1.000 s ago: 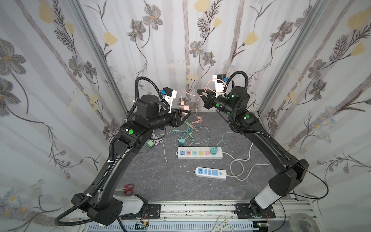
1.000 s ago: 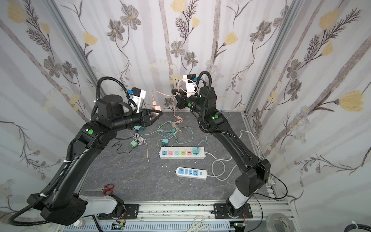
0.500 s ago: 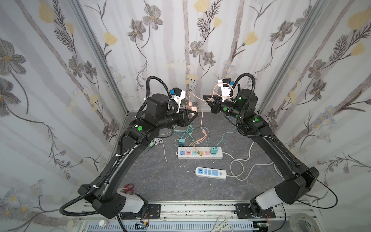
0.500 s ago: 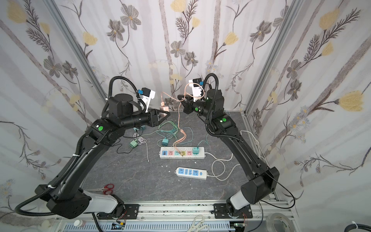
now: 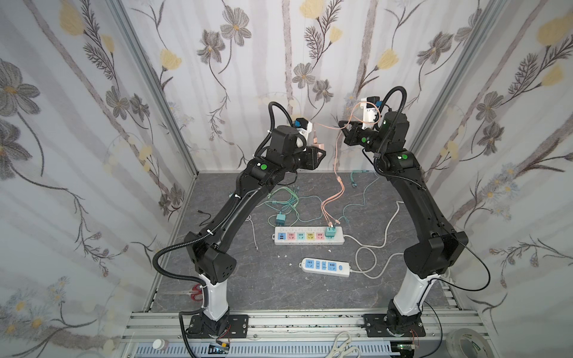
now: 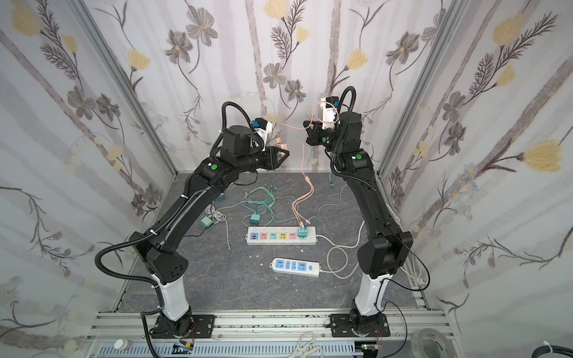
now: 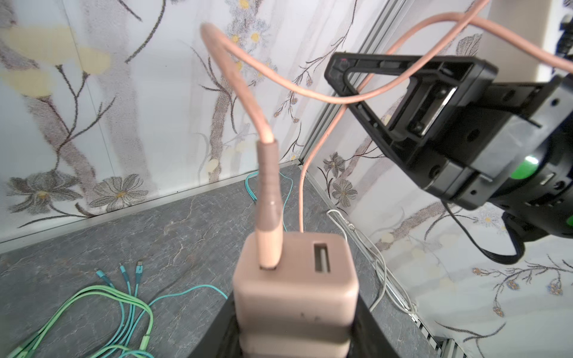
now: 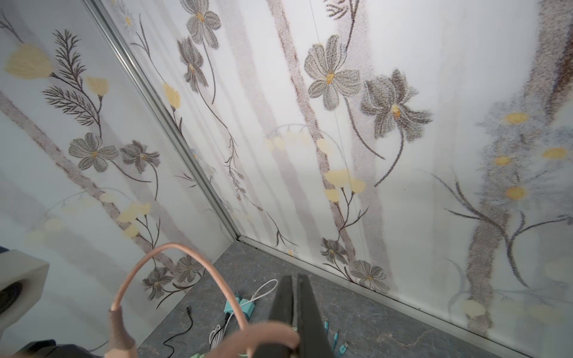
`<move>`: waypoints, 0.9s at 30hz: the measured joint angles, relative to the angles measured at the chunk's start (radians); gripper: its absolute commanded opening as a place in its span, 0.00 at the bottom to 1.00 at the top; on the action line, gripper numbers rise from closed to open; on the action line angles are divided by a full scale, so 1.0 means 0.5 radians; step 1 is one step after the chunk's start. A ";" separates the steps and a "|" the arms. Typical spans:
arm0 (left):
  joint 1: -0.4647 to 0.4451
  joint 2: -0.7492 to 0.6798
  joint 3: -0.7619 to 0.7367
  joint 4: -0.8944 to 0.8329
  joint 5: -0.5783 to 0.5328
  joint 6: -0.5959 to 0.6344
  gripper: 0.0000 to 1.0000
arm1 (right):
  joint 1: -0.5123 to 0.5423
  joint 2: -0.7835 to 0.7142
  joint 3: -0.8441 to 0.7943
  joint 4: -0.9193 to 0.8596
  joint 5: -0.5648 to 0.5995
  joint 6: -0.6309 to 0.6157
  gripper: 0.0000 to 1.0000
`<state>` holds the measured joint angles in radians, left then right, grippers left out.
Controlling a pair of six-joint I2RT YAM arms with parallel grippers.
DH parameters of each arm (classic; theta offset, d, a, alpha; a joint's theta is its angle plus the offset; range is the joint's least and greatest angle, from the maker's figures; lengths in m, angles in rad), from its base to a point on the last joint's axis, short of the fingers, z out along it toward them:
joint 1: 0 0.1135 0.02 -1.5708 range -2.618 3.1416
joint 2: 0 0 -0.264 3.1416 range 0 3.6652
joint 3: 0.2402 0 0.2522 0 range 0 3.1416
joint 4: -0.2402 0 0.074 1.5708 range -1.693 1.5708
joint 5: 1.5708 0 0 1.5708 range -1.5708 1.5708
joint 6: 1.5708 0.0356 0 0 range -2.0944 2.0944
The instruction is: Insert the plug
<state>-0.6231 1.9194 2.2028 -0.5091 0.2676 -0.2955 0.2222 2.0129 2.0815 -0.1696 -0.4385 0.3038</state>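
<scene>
A pink plug [image 7: 294,294] with two USB slots sits between the jaws of my left gripper [image 7: 296,334], which is shut on it, high above the table in both top views [image 5: 319,145] [image 6: 281,145]. A pink cable [image 7: 269,217] is pushed into one slot and arcs over to my right gripper [image 5: 342,125] [image 6: 307,124] [image 7: 336,66]. In the right wrist view that gripper [image 8: 294,282] is shut on the pink cable [image 8: 173,248]. The cable's free length [image 5: 336,161] hangs down to the white power strip with coloured sockets [image 5: 308,236] [image 6: 280,236].
A teal plug [image 5: 330,232] fills the strip's rightmost socket. A second white strip with blue sockets [image 5: 325,266] lies nearer the front. Green and teal cables [image 5: 285,198], a loose teal plug [image 5: 280,220] and red scissors [image 5: 193,293] lie on the grey table.
Both grippers have moved right and higher, keeping their holds. The pink cable now hangs straighter, its ends reaching the coloured power strip.
</scene>
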 measured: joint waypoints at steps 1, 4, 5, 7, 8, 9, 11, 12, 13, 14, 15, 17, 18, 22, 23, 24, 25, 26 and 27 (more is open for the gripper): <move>0.000 0.028 0.008 -0.003 0.003 0.005 0.00 | -0.021 0.020 0.005 -0.014 0.001 -0.011 0.00; 0.001 0.130 0.056 -0.076 0.012 0.013 0.00 | -0.071 0.093 0.028 -0.122 -0.005 -0.043 0.00; 0.001 0.156 0.086 -0.111 0.012 0.018 0.00 | -0.079 0.103 0.027 -0.164 -0.019 -0.044 0.00; 0.003 0.175 0.134 -0.144 0.005 0.034 0.00 | -0.078 0.103 0.008 -0.212 -0.024 -0.049 0.00; 0.006 0.176 0.156 -0.146 -0.002 0.045 0.00 | -0.067 0.099 0.001 -0.206 -0.022 -0.050 0.00; 0.006 0.177 0.176 -0.141 -0.005 0.056 0.00 | -0.061 0.097 -0.003 -0.205 -0.020 -0.050 0.00; 0.006 0.179 0.198 -0.137 -0.004 0.060 0.00 | -0.052 0.096 -0.007 -0.206 -0.017 -0.051 0.00; 0.006 0.180 0.198 -0.141 -0.004 0.061 0.00 | -0.053 0.095 -0.008 -0.209 -0.013 -0.051 0.00; 0.006 0.182 0.198 -0.155 -0.004 0.063 0.00 | -0.054 0.089 -0.009 -0.217 0.002 -0.051 0.00; 0.007 0.182 0.198 -0.186 -0.003 0.067 0.00 | -0.053 0.072 -0.015 -0.230 0.000 -0.055 0.00; 0.008 0.180 0.198 -0.216 -0.002 0.068 0.00 | -0.050 0.050 -0.023 -0.244 0.002 -0.063 0.00; 0.008 0.166 0.188 -0.243 0.001 0.074 0.00 | -0.024 -0.023 -0.066 -0.269 -0.001 -0.093 0.00; 0.008 0.148 0.172 -0.264 0.008 0.075 0.00 | -0.008 -0.072 -0.100 -0.274 -0.002 -0.111 0.00; 0.006 0.095 0.153 -0.307 0.049 0.075 0.00 | 0.008 -0.207 -0.212 -0.262 -0.045 -0.152 0.00; 0.006 0.089 0.153 -0.307 0.061 0.075 0.00 | 0.007 -0.224 -0.236 -0.256 -0.036 -0.156 0.00; 0.006 0.089 0.154 -0.306 0.075 0.074 0.00 | 0.005 -0.237 -0.256 -0.251 -0.036 -0.159 0.00; 0.006 0.091 0.159 -0.307 0.082 0.075 0.00 | 0.004 -0.241 -0.267 -0.249 -0.024 -0.163 0.00; 0.006 0.106 0.175 -0.308 0.079 0.079 0.00 | 0.004 -0.240 -0.271 -0.249 0.011 -0.179 0.00; 0.006 0.133 0.202 -0.305 0.079 0.096 0.00 | 0.003 -0.234 -0.271 -0.241 0.026 -0.194 0.00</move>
<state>-0.6201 1.9858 2.3039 -0.6617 0.3073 -0.2474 0.2237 1.8957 1.9461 -0.2901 -0.4255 0.2070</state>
